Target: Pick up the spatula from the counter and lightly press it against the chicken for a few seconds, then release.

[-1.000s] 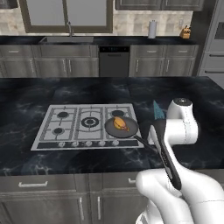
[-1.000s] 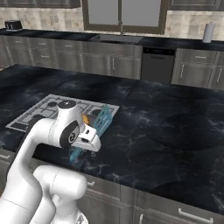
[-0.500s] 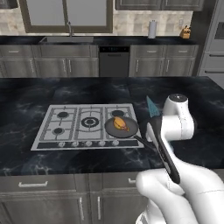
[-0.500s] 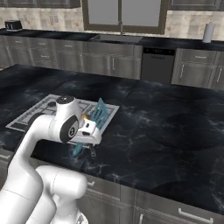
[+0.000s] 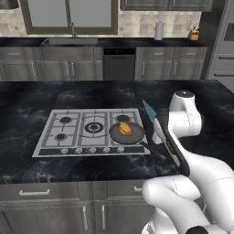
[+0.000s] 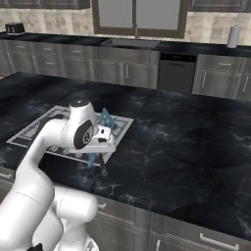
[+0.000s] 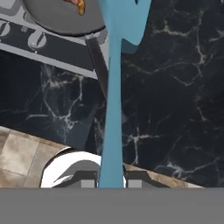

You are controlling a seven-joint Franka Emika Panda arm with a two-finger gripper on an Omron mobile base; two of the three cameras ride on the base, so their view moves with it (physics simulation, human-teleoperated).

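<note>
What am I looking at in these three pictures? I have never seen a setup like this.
This is a white robot arm in a computer-drawn kitchen. Two pictures come from cameras behind it, one to its left and one to its right. The third looks along its claw. On the dark counter is a stove with a pan holding a piece of chicken. The claw is shut on the handle of a blue spatula, held up beside the pan.
</note>
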